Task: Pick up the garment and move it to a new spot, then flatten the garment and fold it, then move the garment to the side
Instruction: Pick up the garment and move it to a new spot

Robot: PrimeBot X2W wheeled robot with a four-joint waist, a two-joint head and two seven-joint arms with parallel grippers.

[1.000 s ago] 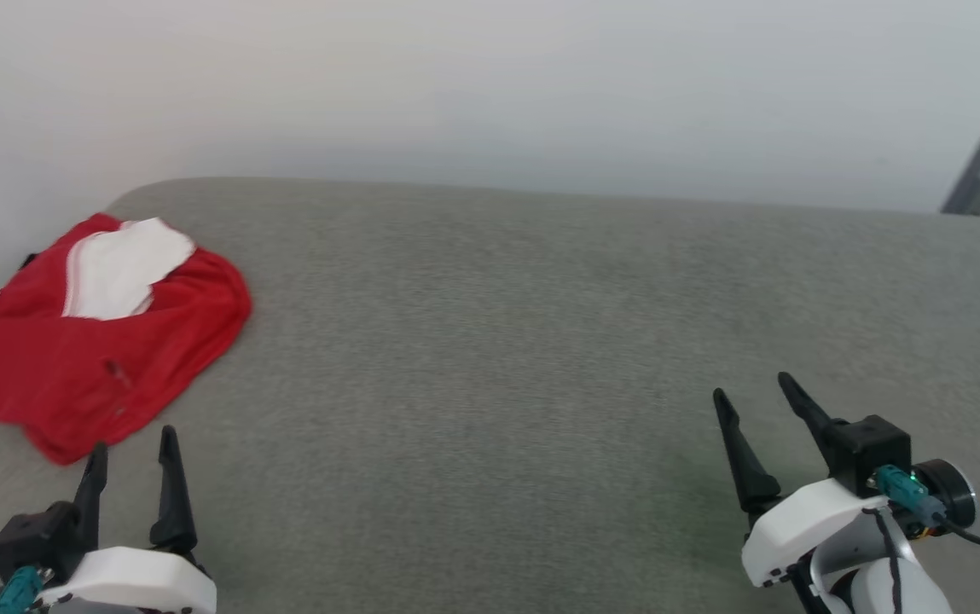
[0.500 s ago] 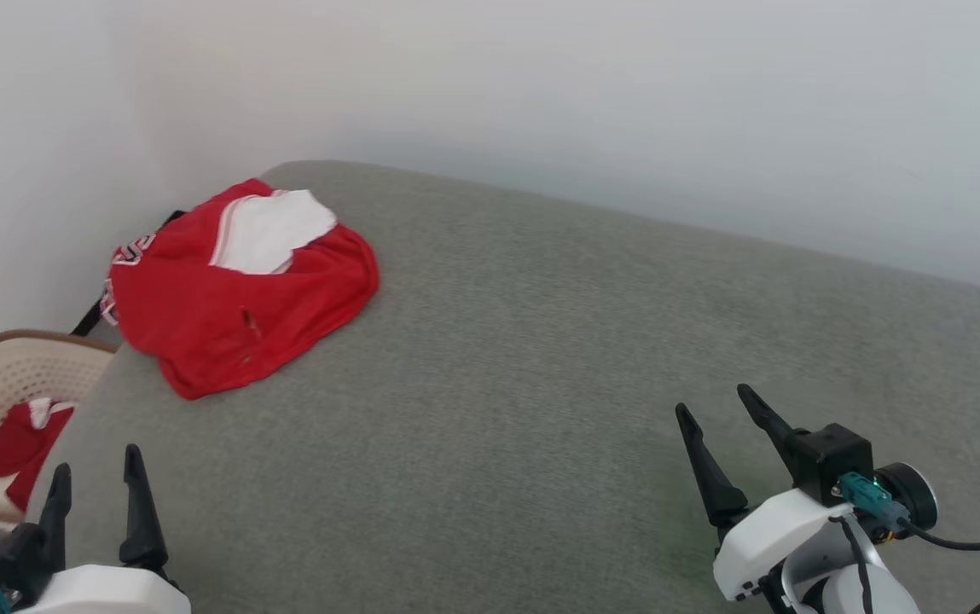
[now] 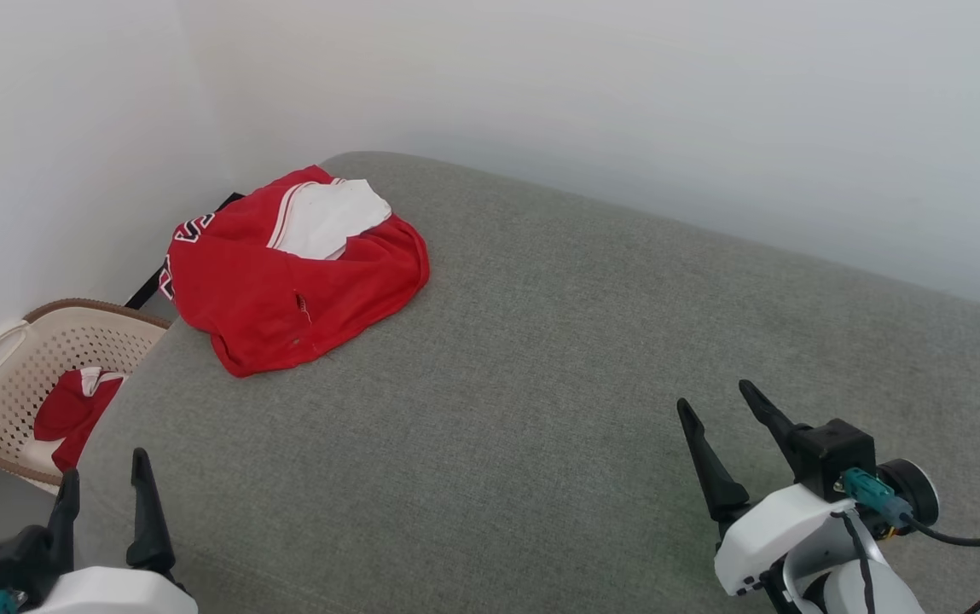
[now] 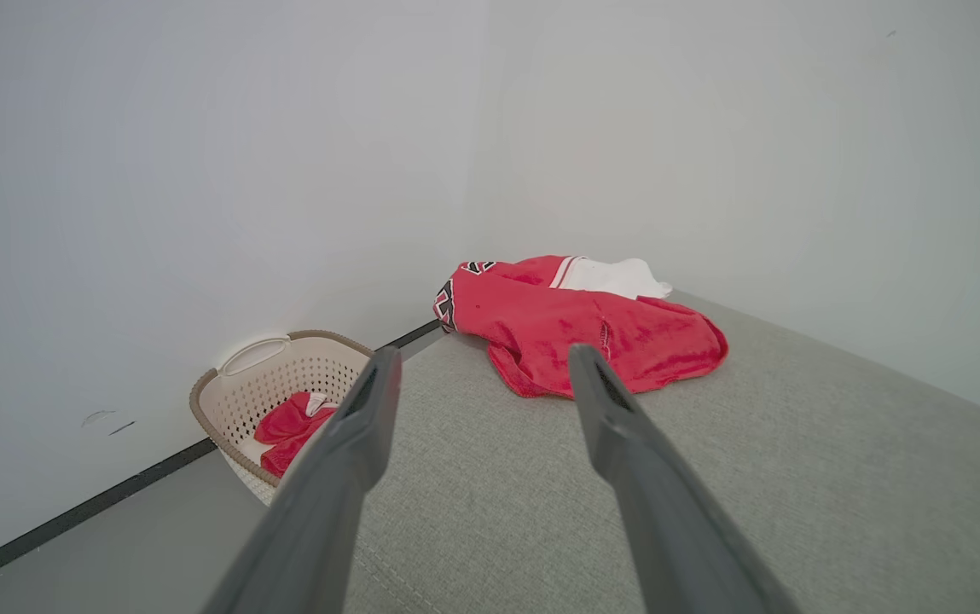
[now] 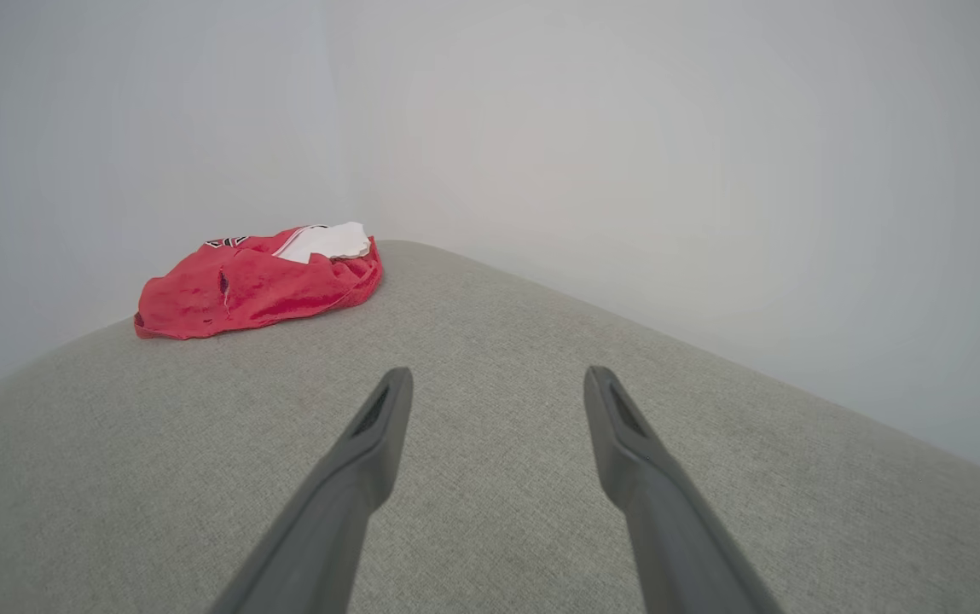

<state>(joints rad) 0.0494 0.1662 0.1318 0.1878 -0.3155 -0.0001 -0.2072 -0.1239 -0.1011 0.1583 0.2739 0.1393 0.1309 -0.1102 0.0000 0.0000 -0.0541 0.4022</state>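
Garment [image 3: 285,290], one crumpled red-and-white jersey, lay on one grey fabric cushion [image 3: 541,384]; my left claw [image 3: 105,465] and right claw [image 3: 714,394] both gaped empty

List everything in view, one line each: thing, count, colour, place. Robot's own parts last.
garment: one, red with white sleeve end and striped trim, crumpled at the far left corner of the cushion
cushion: one, grey fabric, spread across the middle of the head view
basket: one, cream with a brown rim, on the floor left of the cushion, by the wall
cloth bundle: one, red and white, inside the basket
wall: white, behind and to the left of the cushion
floor: grey, with a black strip along the wall's foot
left gripper: one, dark fingers, open and empty, lower left
right gripper: one, dark fingers, open and empty, lower right
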